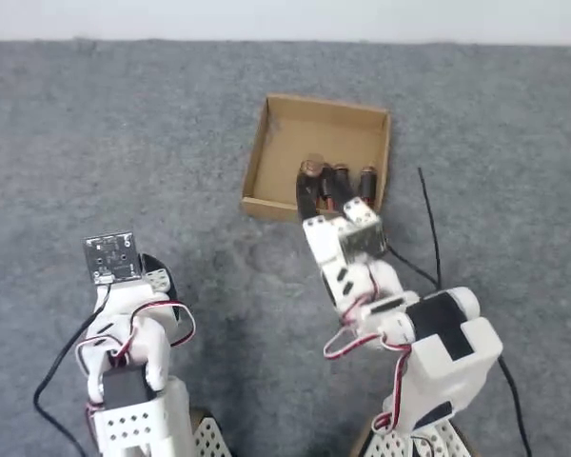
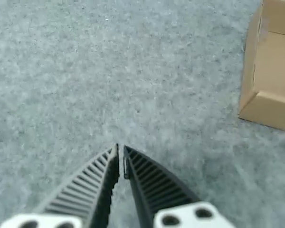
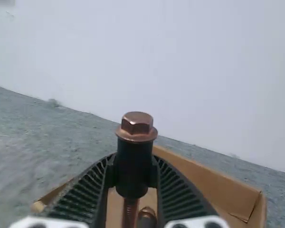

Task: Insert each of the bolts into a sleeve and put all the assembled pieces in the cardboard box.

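A copper hex-headed bolt seated in a black cylindrical sleeve, one assembled piece, is held upright between the right gripper fingers, over the open brown cardboard box near its front wall. The left gripper fingers are nearly touching, holding nothing, above the grey carpeted worktop. Released there, the piece could be tipped onto the rim. Three pieces are counted: one held, two standing pieces inside the box.

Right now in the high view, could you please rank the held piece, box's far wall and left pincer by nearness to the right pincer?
1. Held piece: clamped in the right pincer.
2. Box's far wall: just beyond.
3. Left pincer: farthest, over carpet to the left.
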